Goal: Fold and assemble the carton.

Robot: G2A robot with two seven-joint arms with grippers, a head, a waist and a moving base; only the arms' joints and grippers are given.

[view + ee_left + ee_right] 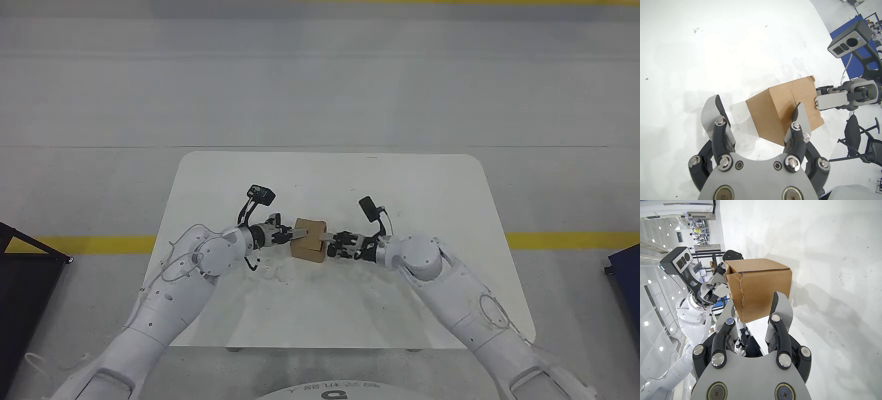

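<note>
A small brown carton [311, 240] stands folded up as a box near the middle of the white table [430, 200]. My left gripper [758, 100] is open at one end of the carton [772, 108]; one fingertip [797, 109] rests on its top face and the other finger [719, 106] hangs over bare table. My right gripper [753, 298] is at the opposite end, part open astride the carton [761, 279] wall, with one finger [776, 302] on the outer face and the other behind it. That face has a torn, creased seam [742, 291].
Both arms meet at the table's centre, left gripper [296, 233] and right gripper [333, 242]. The table's edge [829, 37] runs close behind the right arm, with black chairs [857, 132] on the floor beyond. A dark frame [20, 270] stands off the table's left side.
</note>
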